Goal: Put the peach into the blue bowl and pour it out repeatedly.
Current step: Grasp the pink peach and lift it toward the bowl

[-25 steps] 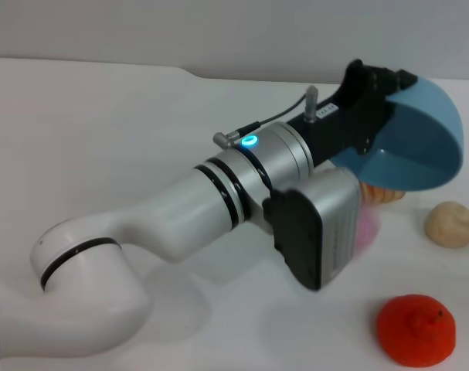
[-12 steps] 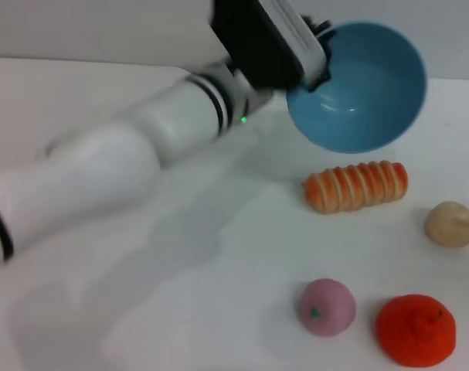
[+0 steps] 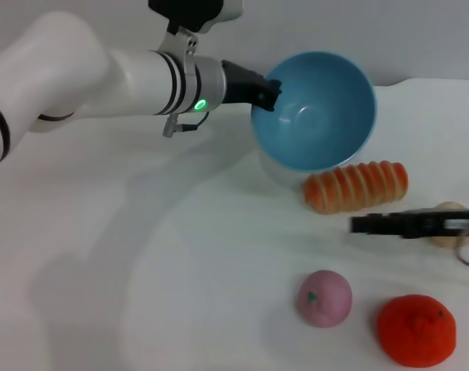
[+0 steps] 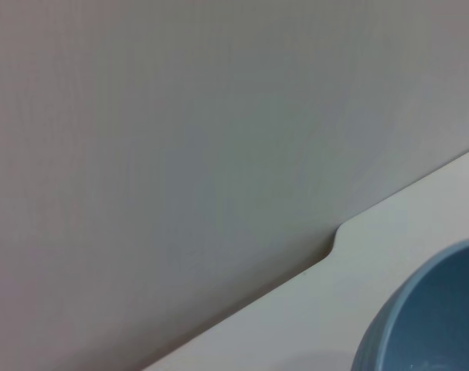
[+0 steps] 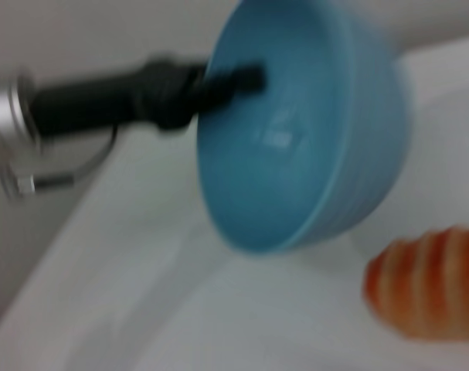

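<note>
Since half a second ago the left arm has swung clear of the middle of the table, and the right gripper has come into the head view from the right. Clamped on the left rim of the blue bowl, the left gripper holds the bowl off the white table, tipped so that its empty inside faces the camera; one dark finger shows lying over the rim and inside the bowl in the right wrist view. Whether the right gripper's fingers are apart or together cannot be told; it lies low over the table, just below the striped orange bread roll and in front of the beige round lump. The peach rests on the table near the front edge, well apart from the bowl and just beside the orange-red bumpy fruit on its right. The roll lies under the bowl's lower rim. In the left wrist view only a slice of the bowl's rim, the table's edge and the grey wall show.
</note>
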Available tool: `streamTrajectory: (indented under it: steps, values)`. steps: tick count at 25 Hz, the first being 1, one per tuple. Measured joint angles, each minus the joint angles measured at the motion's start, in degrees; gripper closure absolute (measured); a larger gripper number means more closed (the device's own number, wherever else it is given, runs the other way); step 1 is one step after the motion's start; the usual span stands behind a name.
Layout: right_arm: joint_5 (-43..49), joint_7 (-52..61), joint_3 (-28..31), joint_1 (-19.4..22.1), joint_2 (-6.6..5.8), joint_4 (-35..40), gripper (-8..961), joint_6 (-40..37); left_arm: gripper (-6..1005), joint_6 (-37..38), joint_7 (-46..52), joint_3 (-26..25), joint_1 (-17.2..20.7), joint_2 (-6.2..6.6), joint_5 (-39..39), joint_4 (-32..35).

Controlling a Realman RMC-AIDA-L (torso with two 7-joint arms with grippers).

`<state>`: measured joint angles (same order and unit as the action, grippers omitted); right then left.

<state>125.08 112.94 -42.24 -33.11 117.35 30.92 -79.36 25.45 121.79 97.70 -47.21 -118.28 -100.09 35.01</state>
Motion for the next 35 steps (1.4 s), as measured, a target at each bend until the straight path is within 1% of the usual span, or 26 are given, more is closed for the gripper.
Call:
streamTrajectory:
  steps: [2, 3, 4, 7, 12, 15, 23, 28, 32, 35]
  values:
    - [3.59, 1.17, -1.59, -3.03, 0.92, -0.73, 441, 1.09, 1001, -0.1, 0.11, 0.03, 0.54, -0.04, -0.03, 0.14]
    - [4.47, 1.82, -2.42, -4.14, 1.15, -1.49, 441, 1.82, 1001, -0.11, 0.19, 0.02, 0.78, -0.05, 0.0, 0.15]
    - [5.17, 2.82, -3.56, -5.39, 1.31, -2.64, 442, 2.65, 1001, -0.12, 0.29, -0.01, 1.02, -0.05, 0.02, 0.13]
    - [5.6, 6.48, -7.91, -8.18, 1.18, -6.32, 444, 4.55, 1001, -0.25, 0.84, -0.06, 1.75, -0.07, 0.07, 0.11]
    - [5.76, 10.73, -15.03, -8.87, 1.32, -7.15, 448, 5.46, 1001, -0.57, 0.99, 0.67, 2.02, -0.07, 0.13, 0.05]
    - [5.73, 12.19, -18.33, -8.94, 1.38, -7.19, 450, 5.13, 1001, -0.57, 0.99, 0.71, 2.04, -0.12, 0.16, 0.06]
    - [4.74, 12.05, -17.91, -8.0, 1.35, -5.39, 456, 4.94, 1001, -1.02, 0.99, 0.74, 1.9, -0.3, 0.21, 0.04]
    - [4.65, 11.94, -18.51, -7.66, 1.34, -4.61, 692, 4.78, 1001, -0.93, 1.07, 0.77, 2.47, -0.29, 0.6, 0.0]
    - [3.62, 10.72, -18.15, -7.14, 1.31, -2.9, 749, 3.52, 1001, -0.93, 1.73, 0.77, 2.58, -0.28, 0.45, -0.03]
    - [-2.15, 5.72, -18.08, -6.22, 1.03, -1.18, 792, -0.66, 1001, -1.1, 1.76, 0.76, 2.78, -0.27, 0.61, -0.07]
